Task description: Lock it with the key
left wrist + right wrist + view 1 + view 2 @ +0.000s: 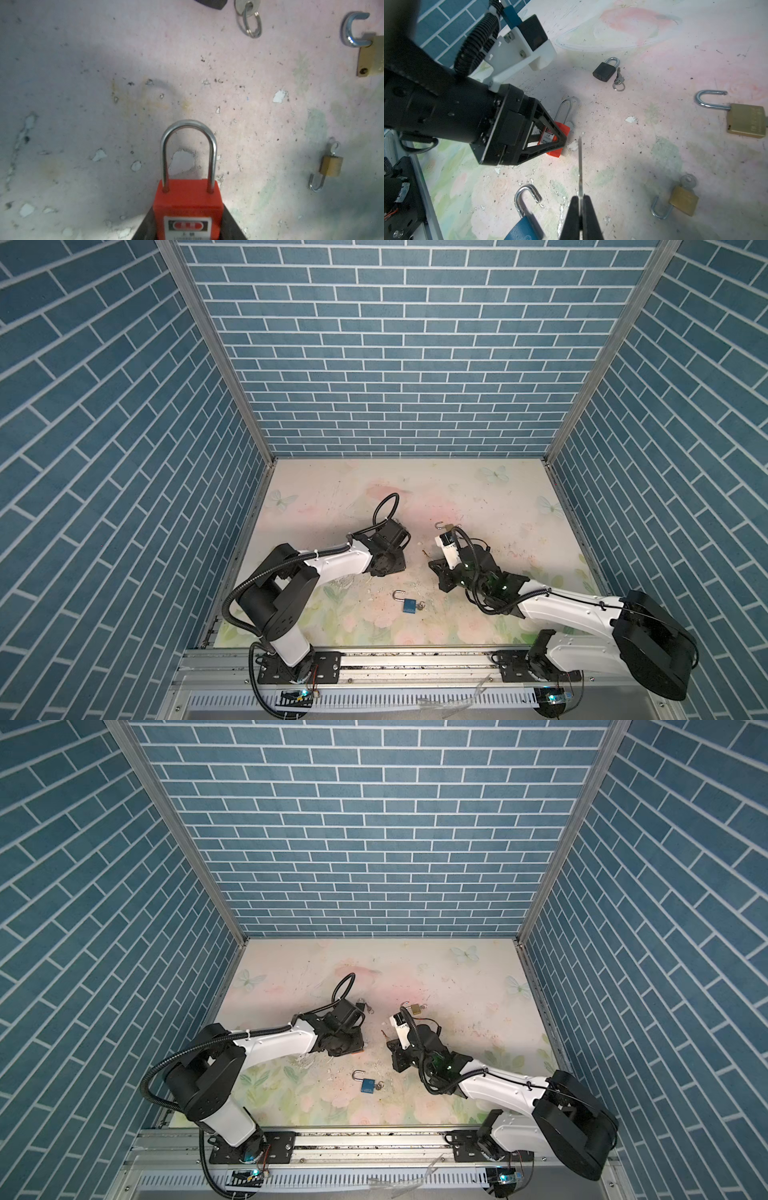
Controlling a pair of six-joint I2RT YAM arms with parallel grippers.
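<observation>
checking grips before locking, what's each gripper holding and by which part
The left gripper holds the red padlock by its body. The right gripper pinches the key by one end; the rest sticks out.

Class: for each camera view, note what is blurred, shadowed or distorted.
Left wrist view: the red padlock is fairly sharp at its shackle, the large brass padlock at the edge is soft, and grey shadow lies to either side. Right wrist view: the blue padlock nearest the lens is blurred, and shadow darkens part of the table. Both top views: even light, side walls splayed by the wide angle.
</observation>
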